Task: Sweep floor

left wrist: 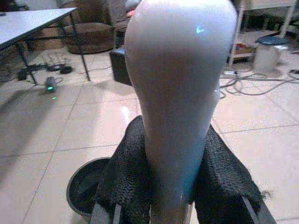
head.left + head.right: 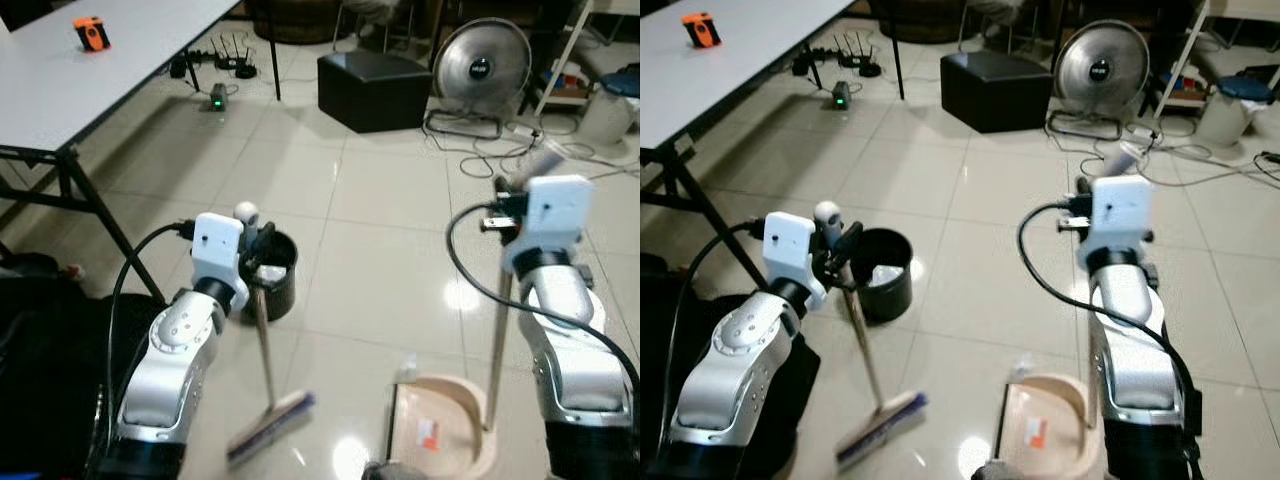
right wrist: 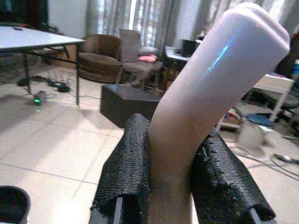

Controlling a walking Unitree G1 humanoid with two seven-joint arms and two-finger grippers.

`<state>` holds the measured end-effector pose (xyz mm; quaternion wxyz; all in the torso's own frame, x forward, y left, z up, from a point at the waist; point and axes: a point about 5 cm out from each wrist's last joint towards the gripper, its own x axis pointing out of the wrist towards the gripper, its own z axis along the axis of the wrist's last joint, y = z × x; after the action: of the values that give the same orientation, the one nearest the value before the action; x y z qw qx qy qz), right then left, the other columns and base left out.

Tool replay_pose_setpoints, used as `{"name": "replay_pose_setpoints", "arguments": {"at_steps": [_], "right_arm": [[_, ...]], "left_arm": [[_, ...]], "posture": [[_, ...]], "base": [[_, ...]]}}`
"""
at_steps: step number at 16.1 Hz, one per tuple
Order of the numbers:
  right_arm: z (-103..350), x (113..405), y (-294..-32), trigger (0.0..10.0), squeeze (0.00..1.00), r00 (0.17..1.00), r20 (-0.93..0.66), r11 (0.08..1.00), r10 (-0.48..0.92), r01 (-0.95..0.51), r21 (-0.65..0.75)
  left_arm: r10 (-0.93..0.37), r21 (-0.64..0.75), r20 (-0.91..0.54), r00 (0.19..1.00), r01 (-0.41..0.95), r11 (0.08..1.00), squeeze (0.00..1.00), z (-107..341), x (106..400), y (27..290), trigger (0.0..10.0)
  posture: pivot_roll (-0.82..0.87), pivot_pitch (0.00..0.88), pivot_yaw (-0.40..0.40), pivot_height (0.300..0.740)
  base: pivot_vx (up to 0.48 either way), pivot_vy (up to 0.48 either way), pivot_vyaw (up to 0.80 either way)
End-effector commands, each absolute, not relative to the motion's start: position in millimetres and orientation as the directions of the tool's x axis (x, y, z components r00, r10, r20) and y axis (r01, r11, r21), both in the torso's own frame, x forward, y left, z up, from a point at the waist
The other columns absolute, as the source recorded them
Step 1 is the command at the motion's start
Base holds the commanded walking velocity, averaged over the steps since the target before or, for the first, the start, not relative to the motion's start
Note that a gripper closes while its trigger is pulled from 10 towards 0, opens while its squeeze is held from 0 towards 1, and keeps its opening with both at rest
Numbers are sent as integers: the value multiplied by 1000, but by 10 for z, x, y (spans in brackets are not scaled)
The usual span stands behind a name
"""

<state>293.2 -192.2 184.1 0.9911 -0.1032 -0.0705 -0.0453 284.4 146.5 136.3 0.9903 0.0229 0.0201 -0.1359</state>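
My left gripper point(image 2: 256, 252) is shut on the top of a broom handle point(image 2: 264, 345), pale and rounded between the black pads point(image 1: 126, 172) in the left wrist view. The broom's brush head point(image 2: 270, 426) rests tilted on the tiled floor in front of me. My right gripper point(image 2: 510, 200) is shut on the upright handle point(image 2: 496, 345) of a beige dustpan point(image 2: 440, 430), which sits on the floor to the right of the brush. A small orange scrap point(image 2: 427, 432) lies in the pan. The handle's pale end point(image 3: 219, 88) sticks out past the pads in the right wrist view.
A black bucket point(image 2: 285, 280) stands just behind the broom handle. A white folding table point(image 2: 60, 80) with black legs is at the left. A black box point(image 2: 372, 90), a floor fan point(image 2: 482, 65) and loose cables point(image 2: 500, 150) lie farther ahead. Open tile lies between them and me.
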Motion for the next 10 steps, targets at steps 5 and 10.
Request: {"name": "replay_pose_setpoints", "arguments": {"at_steps": [5,10], "right_arm": [[1910,2960,-1953,10000,0,983,171,968,-65,104,-228],[1879,2960,-1925,10000,0,984,164,970,-63,99,-222]], "left_arm": [[-257,41,-16,966,257,966,0,1404,2829,1443,10000],[-263,47,-13,965,263,964,0,1419,2840,1437,10000]], "posture": [[0,33,24,740],[3,31,29,740]], "base": [[0,-302,0],[0,-305,0]]}}
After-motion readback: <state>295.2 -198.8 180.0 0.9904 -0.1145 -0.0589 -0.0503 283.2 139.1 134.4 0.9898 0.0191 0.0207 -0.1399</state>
